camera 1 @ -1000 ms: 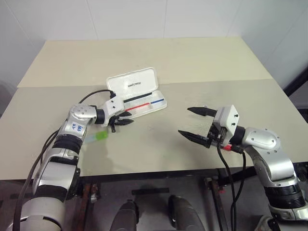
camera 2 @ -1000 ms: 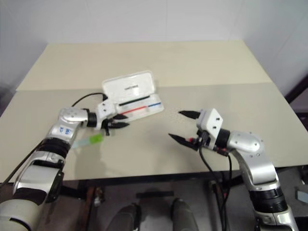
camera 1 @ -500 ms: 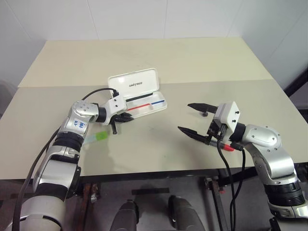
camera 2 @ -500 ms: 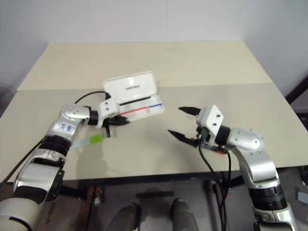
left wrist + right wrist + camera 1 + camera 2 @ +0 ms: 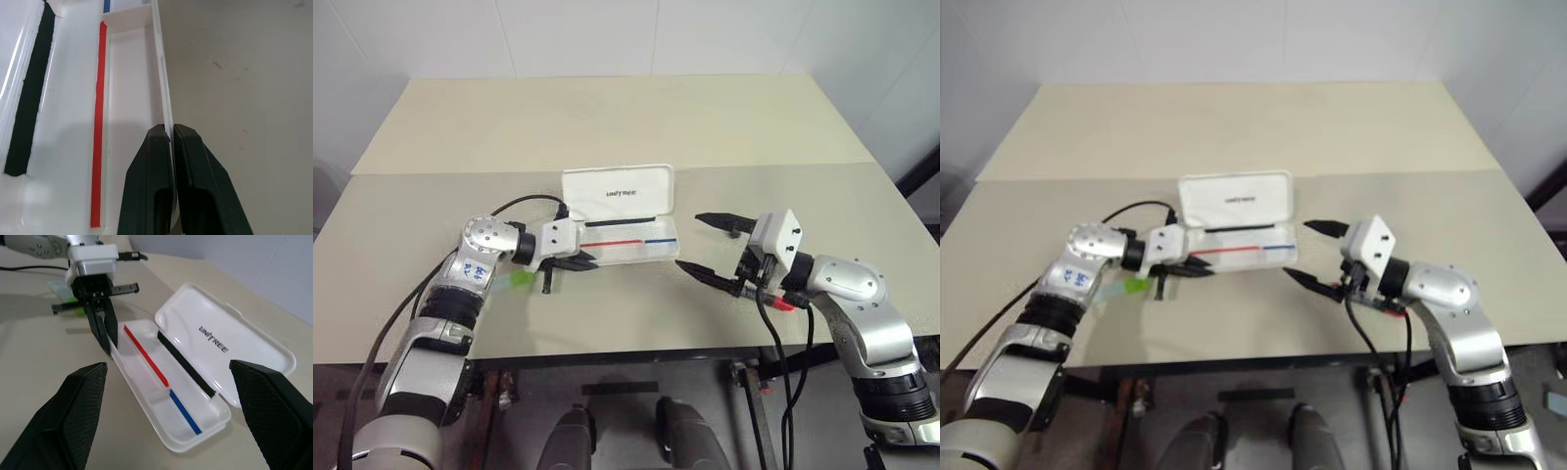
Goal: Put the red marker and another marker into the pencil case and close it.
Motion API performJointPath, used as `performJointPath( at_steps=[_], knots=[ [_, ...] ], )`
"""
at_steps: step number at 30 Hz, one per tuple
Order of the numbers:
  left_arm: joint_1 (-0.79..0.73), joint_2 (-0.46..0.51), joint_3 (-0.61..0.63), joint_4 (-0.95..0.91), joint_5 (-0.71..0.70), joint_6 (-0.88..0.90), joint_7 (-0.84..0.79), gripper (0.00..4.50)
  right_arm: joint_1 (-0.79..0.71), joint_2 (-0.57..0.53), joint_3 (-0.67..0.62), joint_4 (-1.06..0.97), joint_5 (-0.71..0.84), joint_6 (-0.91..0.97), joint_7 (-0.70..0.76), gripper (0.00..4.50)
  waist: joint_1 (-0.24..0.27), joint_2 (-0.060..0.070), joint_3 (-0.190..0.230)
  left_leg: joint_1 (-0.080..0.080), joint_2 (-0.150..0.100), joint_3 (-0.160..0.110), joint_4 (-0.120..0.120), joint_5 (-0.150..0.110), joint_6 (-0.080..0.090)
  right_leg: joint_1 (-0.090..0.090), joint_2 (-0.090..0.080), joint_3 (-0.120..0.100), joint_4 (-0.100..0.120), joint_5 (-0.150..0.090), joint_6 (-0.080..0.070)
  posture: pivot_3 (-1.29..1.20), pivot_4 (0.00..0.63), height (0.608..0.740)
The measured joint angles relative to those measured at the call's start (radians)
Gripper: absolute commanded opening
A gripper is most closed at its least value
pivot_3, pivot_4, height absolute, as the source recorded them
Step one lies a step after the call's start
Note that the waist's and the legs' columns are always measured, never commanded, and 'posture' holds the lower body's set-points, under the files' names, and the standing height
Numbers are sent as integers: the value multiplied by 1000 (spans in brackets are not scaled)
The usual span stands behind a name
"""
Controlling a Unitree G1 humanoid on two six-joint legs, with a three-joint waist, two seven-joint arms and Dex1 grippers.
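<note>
Pencil case (image 5: 625, 223) dragged nearer; L gripper (image 5: 170, 142) (on rim) angled down.

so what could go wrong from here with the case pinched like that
1. The left claw is shut on just the thin front wall of the open pencil case; it could slip off or tip the case.
2. The green marker lies beside the left arm, which might knock it.
3. The right claw hangs open close to the case's end; they could collide.

White pencil case (image 5: 619, 196), red-blue stripe (image 5: 628, 240), lime-green marker (image 5: 519, 279).
</note>
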Motion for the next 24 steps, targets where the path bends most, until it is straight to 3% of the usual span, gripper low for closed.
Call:
performJointPath(
  at_steps=[9, 18, 22, 24],
  knots=[
    [142, 50, -3, -269, -35, 165, -18, 34, 103, -68, -84, -93, 63, 73, 7, 4244, 0, 0, 0, 2, 1, 0, 1, 0, 0, 1, 0, 0, 1, 0, -1, 0, 150, 740],
    [183, 50, -8, -367, -43, 265, 14, 34, 110, -61, -82, -116, 66, 92, -22, 4244, 0, 0, 0, 2, 0, 0, 0, 0, 0, 1, 0, 0, 1, -1, -1, 0, 150, 740],
    [188, 51, -13, -366, -46, 261, 14, 1061, 110, -54, -74, -117, 66, 93, -28, 4244, 0, 0, 0, 2, 0, 0, 0, 0, 0, 1, 0, 0, 1, -1, -1, 0, 150, 740],
    [188, 51, -18, -365, -48, 261, 14, 1789, 110, -51, -73, -117, 66, 93, -30, 4244, 0, 0, 0, 2, 0, 0, 1, 0, 0, 2, 0, 0, 1, -1, -1, 0, 150, 740]
  ],
)
